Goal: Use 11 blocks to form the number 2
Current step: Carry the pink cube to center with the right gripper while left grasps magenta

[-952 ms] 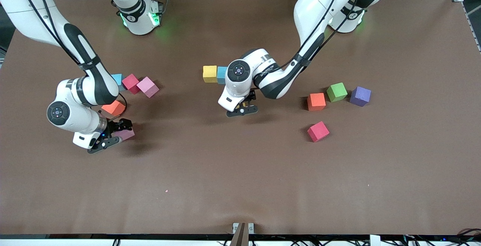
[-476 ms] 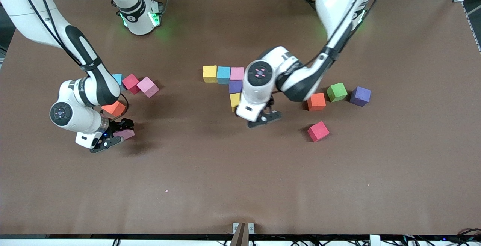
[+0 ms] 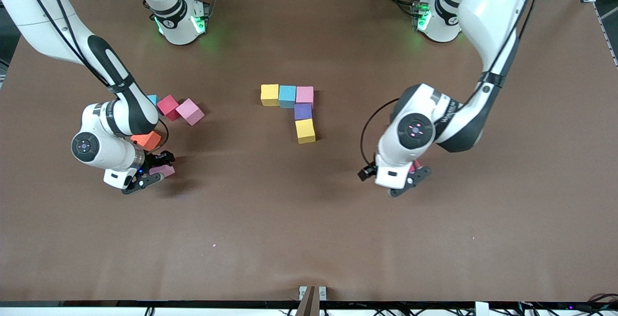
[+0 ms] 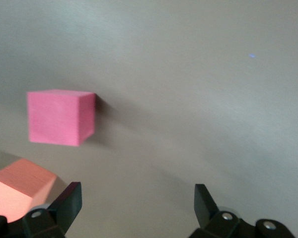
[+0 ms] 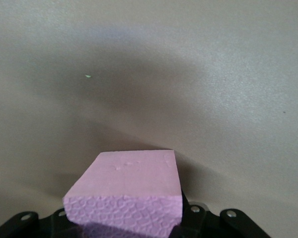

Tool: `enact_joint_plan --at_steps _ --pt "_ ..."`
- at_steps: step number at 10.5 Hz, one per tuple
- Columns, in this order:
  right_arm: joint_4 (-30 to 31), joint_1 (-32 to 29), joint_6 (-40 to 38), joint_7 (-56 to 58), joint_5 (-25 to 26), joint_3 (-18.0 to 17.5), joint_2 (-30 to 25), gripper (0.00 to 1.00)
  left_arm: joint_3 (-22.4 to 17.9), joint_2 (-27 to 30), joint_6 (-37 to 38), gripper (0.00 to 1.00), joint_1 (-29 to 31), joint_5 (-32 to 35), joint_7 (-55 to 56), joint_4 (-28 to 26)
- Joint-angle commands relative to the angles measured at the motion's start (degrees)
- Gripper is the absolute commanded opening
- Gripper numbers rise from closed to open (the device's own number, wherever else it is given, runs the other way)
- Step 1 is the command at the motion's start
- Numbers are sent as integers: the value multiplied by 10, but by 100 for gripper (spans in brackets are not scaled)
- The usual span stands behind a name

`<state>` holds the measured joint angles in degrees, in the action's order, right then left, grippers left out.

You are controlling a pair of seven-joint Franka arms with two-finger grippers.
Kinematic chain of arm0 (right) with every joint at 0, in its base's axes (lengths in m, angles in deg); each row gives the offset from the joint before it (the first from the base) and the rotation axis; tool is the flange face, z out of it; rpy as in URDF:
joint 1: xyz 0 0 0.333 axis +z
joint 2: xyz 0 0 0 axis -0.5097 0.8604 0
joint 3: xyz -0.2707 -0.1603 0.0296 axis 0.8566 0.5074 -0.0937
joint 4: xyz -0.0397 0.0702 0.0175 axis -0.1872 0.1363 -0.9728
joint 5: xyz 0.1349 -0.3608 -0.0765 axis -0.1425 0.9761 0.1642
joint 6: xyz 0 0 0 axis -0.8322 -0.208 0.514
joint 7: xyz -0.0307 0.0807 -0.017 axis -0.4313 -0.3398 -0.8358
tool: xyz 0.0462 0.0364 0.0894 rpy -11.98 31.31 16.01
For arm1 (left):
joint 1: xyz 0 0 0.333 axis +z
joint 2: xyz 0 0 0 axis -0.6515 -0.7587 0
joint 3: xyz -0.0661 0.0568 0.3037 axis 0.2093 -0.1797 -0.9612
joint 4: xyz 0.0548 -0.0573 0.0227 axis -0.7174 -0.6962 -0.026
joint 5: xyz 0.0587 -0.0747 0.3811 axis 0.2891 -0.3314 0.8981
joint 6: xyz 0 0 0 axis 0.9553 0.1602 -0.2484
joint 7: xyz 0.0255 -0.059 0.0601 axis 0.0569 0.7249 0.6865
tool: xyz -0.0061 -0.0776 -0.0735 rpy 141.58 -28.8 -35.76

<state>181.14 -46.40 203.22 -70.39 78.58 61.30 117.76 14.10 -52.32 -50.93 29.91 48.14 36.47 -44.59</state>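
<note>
Left gripper now over red cube toward left arm's end, jaws wide, nothing held; a second ago beside row. Row of yellow, blue, pink, with purple and yellow nearer camera, now uncovered. Right gripper clamped on pale pink cube, beside orange cube; earlier unclenched.

Left arm hides blocks beneath; orange block cut by frame edge; blue block mostly hidden.
</note>
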Motion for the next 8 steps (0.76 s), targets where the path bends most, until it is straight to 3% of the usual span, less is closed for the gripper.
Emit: enact_joint_plan --at_steps 1,3,4,5,6,8 --pt "4 12 -6 48 10 -19 -38 13 5 24 0 100 27 5 -21 -50" --pt "5 23 -10 142 11 -54 -70 13 4 19 -8 100 62 9 -30 -64" --pt "5 24 -3 153 17 -82 -72 20 4 15 -23 100 75 16 -43 -76" --pt "4 37 -2 157 64 -97 -73 21 4 14 -43 100 90 23 -52 -91" --pt "3 66 -2 156 112 -101 -74 21 4 14 -58 100 94 36 -55 -104" --pt "11 126 18 152 126 -101 -64 20 4 8 -81 100 98 44 -55 -127"
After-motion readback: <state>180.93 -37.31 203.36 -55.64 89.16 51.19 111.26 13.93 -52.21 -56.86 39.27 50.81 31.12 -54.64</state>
